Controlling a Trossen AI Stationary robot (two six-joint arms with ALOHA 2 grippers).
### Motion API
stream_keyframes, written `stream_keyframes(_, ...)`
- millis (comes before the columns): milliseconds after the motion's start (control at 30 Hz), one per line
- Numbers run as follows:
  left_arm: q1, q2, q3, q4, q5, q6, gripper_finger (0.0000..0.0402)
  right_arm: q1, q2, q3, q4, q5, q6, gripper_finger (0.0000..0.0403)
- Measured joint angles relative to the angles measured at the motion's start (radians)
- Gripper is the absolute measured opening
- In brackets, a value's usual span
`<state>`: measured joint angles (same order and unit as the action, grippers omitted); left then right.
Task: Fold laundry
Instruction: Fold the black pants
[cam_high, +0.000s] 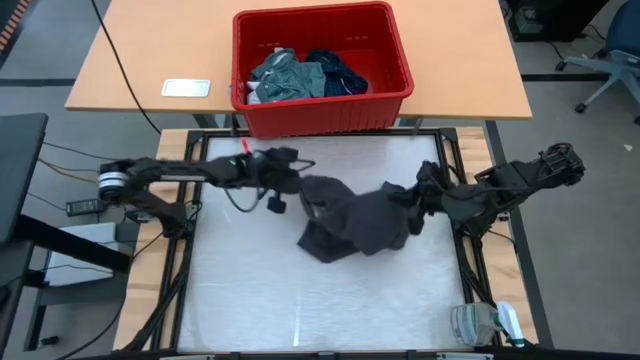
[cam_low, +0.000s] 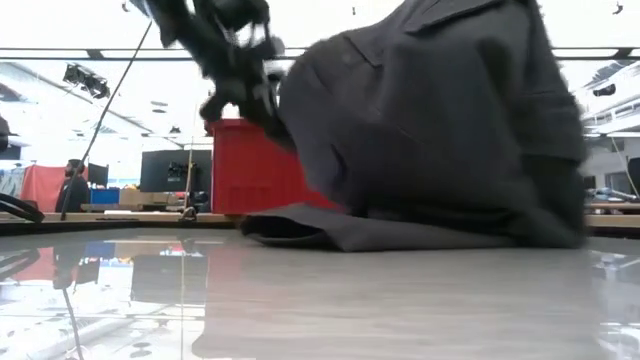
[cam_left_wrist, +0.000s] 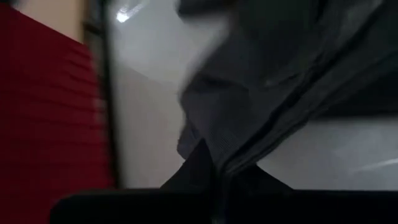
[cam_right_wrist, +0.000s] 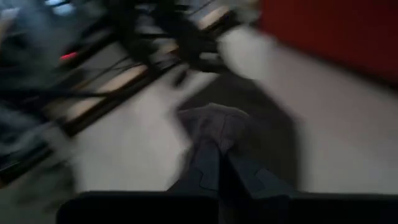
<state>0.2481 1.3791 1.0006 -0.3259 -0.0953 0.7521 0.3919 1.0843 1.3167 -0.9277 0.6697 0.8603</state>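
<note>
Charcoal grey garment (cam_high: 358, 222) mid-table, long axis left-right, strung between both arms. Left gripper (cam_high: 303, 185) pinched shut on its left end, right gripper (cam_high: 415, 200) pinched shut on right end, both raised. Middle sags, near edge drags on table (cam_high: 240, 290). Remaining laundry (cam_high: 300, 75) in red basket (cam_high: 320, 115), far side.

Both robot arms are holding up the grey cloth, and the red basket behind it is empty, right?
Not quite. Both grippers, left and right, do hold the grey cloth, but the red basket is not empty: the high view shows more clothes piled inside it.
</note>
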Motion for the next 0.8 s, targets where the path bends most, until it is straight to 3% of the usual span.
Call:
stream_keyframes(133, 0.035, -0.099, 0.189, -0.217, -0.054, 0.082, 0.0007, -0.044, -0.006, 0.0, -0.056, 0.229, -0.092, 0.0009)
stream_keyframes(267, 0.088, -0.12, 0.465, -0.415, -0.119, 0.132, 0.0007, -0.116, -0.009, 0.043, -0.012, 0.456, -0.331, 0.0009)
stream_keyframes(433, 0.108, -0.093, 0.833, -0.667, -0.133, 0.105, 0.0006, -0.147, -0.011, 0.147, 0.173, 0.542, -0.7, 0.0009)
stream_keyframes(533, 0.062, -0.069, 0.987, -0.86, -0.116, -0.032, 0.0006, -0.137, -0.015, 0.183, 0.189, 0.437, -0.719, 0.0009)
stream_keyframes(600, 0.016, -0.059, 1.023, -0.989, -0.056, -0.189, 0.0006, -0.131, -0.022, 0.185, 0.124, 0.301, -0.567, 0.0009)
stream_keyframes(700, -0.077, -0.055, 0.992, -1.135, 0.061, -0.449, 0.0006, -0.121, -0.014, 0.151, -0.07, 0.035, -0.21, 0.0009)
stream_keyframes(800, -0.205, -0.047, 0.844, -1.124, 0.118, -0.692, 0.0007, -0.077, 0.013, 0.041, -0.21, -0.208, 0.065, 0.0009)
